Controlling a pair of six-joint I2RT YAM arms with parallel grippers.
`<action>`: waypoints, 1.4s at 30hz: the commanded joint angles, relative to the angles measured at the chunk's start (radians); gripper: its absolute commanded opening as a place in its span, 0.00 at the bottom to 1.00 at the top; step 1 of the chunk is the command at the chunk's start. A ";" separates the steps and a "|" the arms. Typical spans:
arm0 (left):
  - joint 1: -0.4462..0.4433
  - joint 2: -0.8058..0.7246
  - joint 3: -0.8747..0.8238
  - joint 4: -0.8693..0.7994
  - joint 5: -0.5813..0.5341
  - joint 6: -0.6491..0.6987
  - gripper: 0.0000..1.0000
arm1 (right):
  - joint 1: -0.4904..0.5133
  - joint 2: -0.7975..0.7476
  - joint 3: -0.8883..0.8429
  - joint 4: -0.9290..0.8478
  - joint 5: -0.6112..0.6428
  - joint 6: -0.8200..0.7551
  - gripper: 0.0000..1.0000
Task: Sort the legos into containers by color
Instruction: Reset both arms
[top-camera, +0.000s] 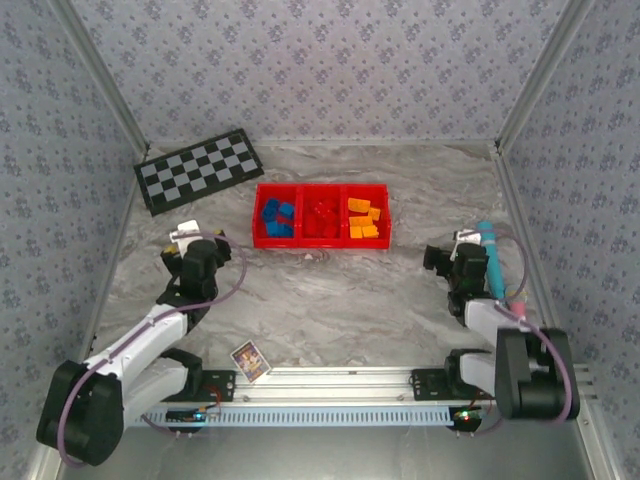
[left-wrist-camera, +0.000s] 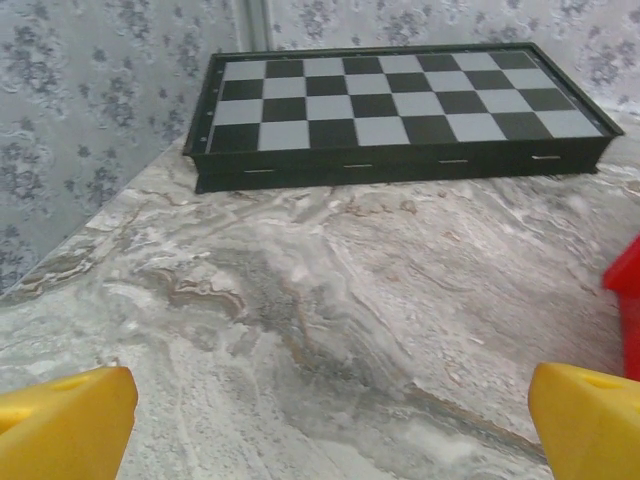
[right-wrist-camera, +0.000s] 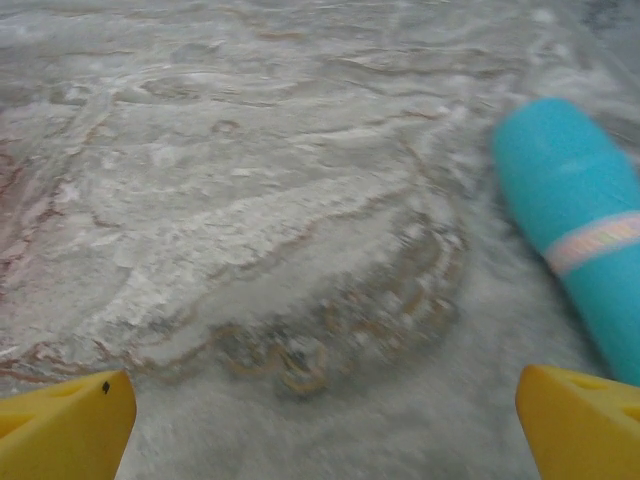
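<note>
The red tray (top-camera: 320, 242) lies at the middle back of the table with three compartments side by side. Blue legos (top-camera: 277, 218) fill the left one, red legos (top-camera: 322, 218) the middle one and orange-yellow legos (top-camera: 365, 220) the right one. My left gripper (top-camera: 185, 235) hovers well above the table to the left of the tray, open, and its yellow fingertips (left-wrist-camera: 60, 425) stand wide apart over bare marble. A corner of the tray (left-wrist-camera: 627, 300) shows at that view's right edge. My right gripper (top-camera: 460, 243) sits right of the tray, open, its fingers (right-wrist-camera: 585, 425) spread with nothing between them.
A black-and-white checkerboard (top-camera: 198, 170) lies at the back left, straight ahead of the left gripper (left-wrist-camera: 400, 105). A teal marker (top-camera: 492, 258) lies by the right wall, close beside the right gripper (right-wrist-camera: 580, 220). A small picture card (top-camera: 250, 360) rests at the near edge.
</note>
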 joint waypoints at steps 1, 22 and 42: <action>0.023 0.007 -0.007 0.113 0.014 0.028 1.00 | 0.027 0.114 0.119 0.140 -0.077 -0.109 0.99; 0.332 0.568 0.023 0.619 0.460 0.309 1.00 | 0.031 0.320 0.090 0.416 0.128 -0.095 1.00; 0.330 0.577 0.030 0.629 0.413 0.300 1.00 | 0.025 0.318 0.093 0.402 0.106 -0.089 1.00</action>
